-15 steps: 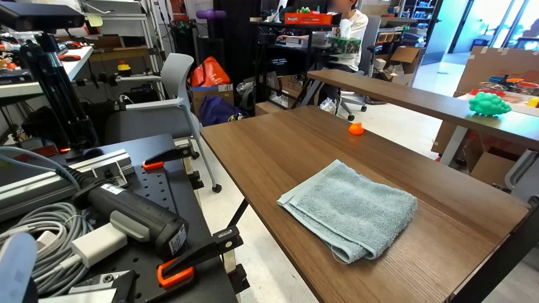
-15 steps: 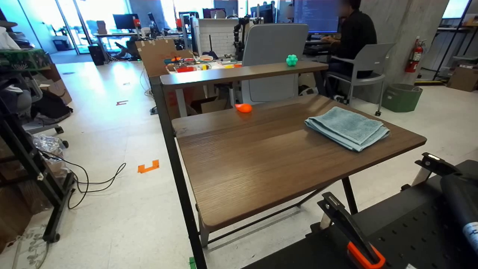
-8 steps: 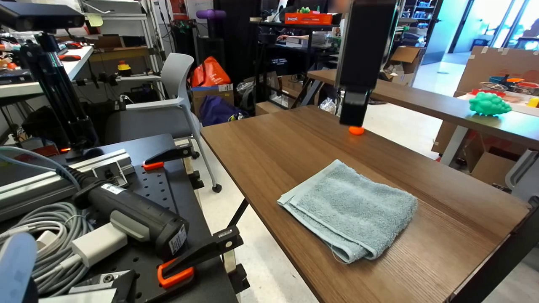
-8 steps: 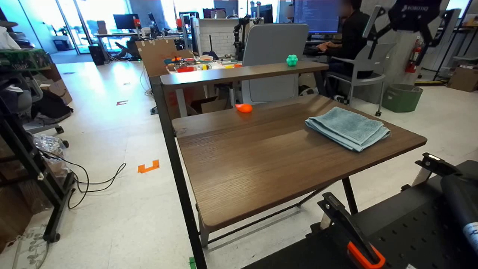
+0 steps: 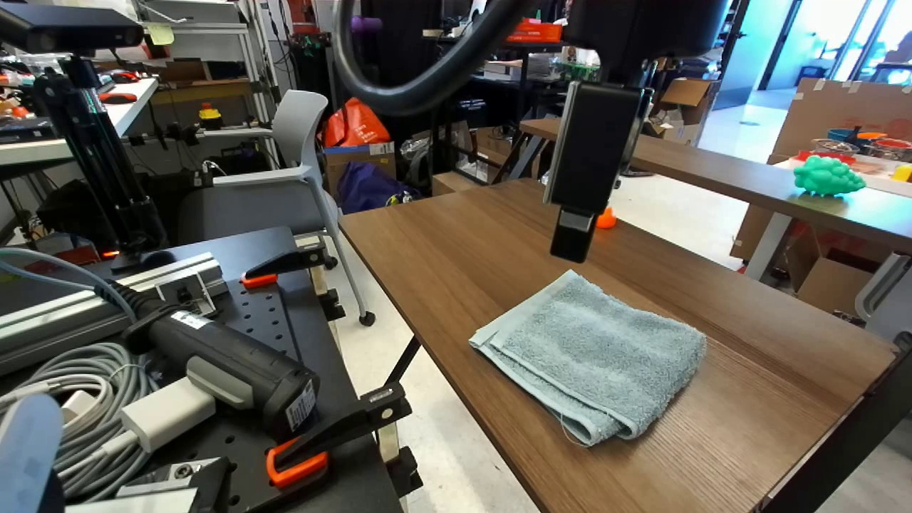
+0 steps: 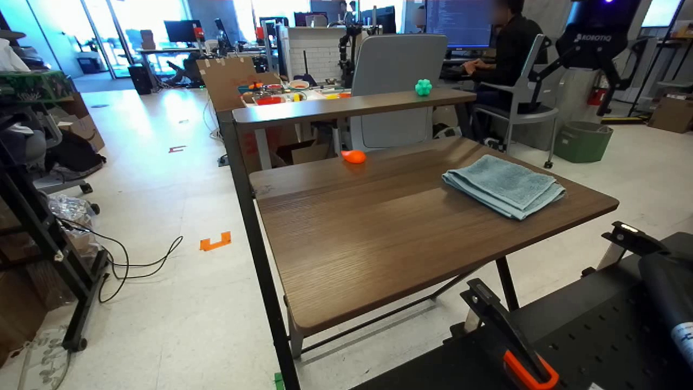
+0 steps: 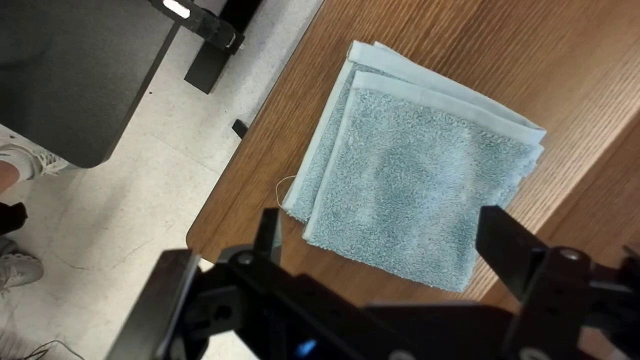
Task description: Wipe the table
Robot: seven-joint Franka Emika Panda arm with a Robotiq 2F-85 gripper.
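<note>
The table (image 5: pixel 456 249) has a dark brown wood-grain top; it also shows in an exterior view (image 6: pixel 346 238) and the wrist view (image 7: pixel 560 55). A folded blue-grey towel (image 5: pixel 591 356) lies flat on it, visible in an exterior view (image 6: pixel 503 185) and the wrist view (image 7: pixel 415 175). My gripper (image 5: pixel 572 239) hangs above the table, apart from the towel. Its spread, empty fingers also show in an exterior view (image 6: pixel 571 103). In the wrist view the open gripper (image 7: pixel 379 217) frames the towel's near part between its fingertips.
A small orange object (image 5: pixel 606 219) sits near the table's shelf-side edge, also in an exterior view (image 6: pixel 354 157). A raised brown shelf (image 6: pixel 325 112) carries a green bumpy toy (image 6: pixel 423 87). A black bench with clamps (image 5: pixel 335 431) stands beside the table. A grey chair (image 5: pixel 296 135) stands behind.
One second ago my gripper was out of both exterior views. It came in from above, and over the last half second it moved lower and closer to the towel. The towel has not moved.
</note>
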